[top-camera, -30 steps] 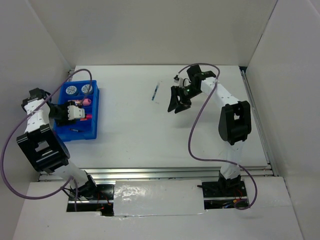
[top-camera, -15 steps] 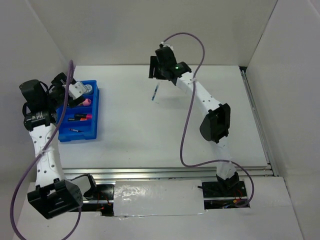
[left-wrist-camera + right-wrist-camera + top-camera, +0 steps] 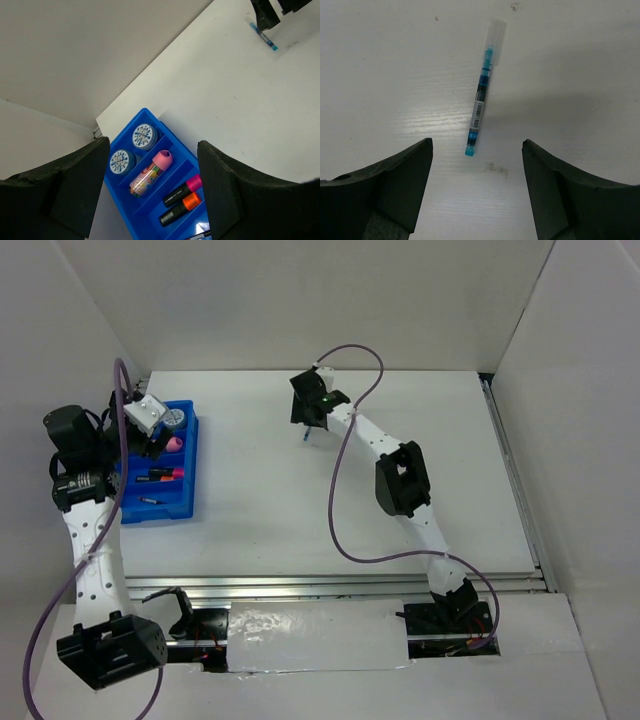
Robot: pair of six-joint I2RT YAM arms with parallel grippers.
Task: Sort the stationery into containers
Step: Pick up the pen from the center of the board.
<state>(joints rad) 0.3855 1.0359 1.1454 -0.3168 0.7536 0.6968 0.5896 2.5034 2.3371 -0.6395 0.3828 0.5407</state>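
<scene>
Top external shows white walls (image 3: 300, 300), table (image 3: 290, 510), blue tray (image 3: 150, 516).

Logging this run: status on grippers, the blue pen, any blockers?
Left gripper open, empty, above blue tray. Right gripper open over blue pen. Pen flat on table, not yet gripped. Nothing blocking it.

The tray (image 3: 192, 470) was bright blue. Both tape rolls (image 3: 144, 136) wore a blue-and-white pattern. The marker (image 3: 150, 172) was pink, one highlighter (image 3: 181, 189) black and pink, another highlighter (image 3: 179, 210) black and orange. The pen (image 3: 480, 100) was blue, its cap clear.
</scene>
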